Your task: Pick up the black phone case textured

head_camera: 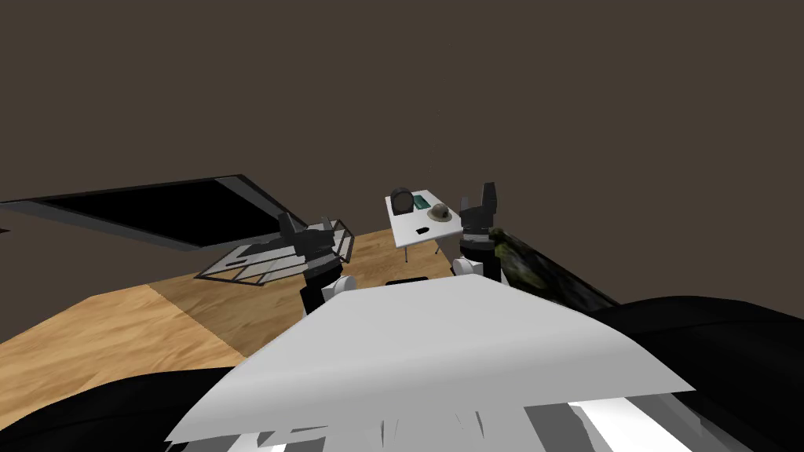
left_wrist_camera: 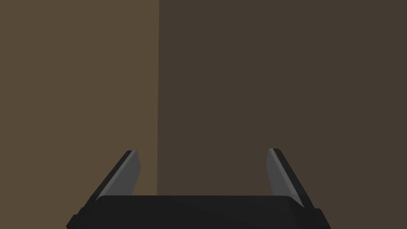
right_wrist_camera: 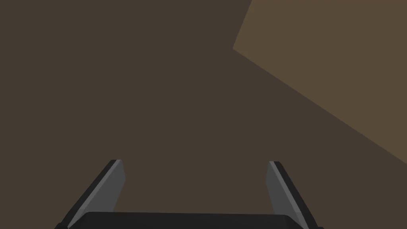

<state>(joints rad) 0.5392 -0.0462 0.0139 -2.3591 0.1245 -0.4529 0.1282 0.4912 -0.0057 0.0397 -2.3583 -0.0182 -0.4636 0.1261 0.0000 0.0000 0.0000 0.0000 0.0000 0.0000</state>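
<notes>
The small black phone case (head_camera: 422, 231) lies flat near the front edge of a white table (head_camera: 402, 227). The table stands at about twelve o'clock from me across a wood floor (head_camera: 157, 329), well apart from both arms. A brown hat (head_camera: 440, 212) sits at about two o'clock of the case, a flat teal thing (head_camera: 422, 202) at twelve, and a dark rounded thing (head_camera: 401, 201) at eleven (too small to name more closely).

The left gripper (left_wrist_camera: 202, 153) has its fingers spread wide with nothing between them. In the head view it is raised at nine o'clock of the table, in front of a glass-and-wire frame (head_camera: 259, 263). The right gripper (right_wrist_camera: 194, 163) is likewise spread and empty, raised at three o'clock of the table.

I judge the pick has not begun, since the approach comes first, and that is where the risks start:
- Rolling in too fast could nudge the light table and slide the case.
- A left arm swinging low could catch the frame.
- A mottled dark green thing (head_camera: 522, 267) at four o'clock of the table crowds the right arm's path.
- At the table, the case is thin and flat, so blade fingers coming down askew may skate over it or push it off the near edge.
- A wide reach could also knock the hat.
</notes>
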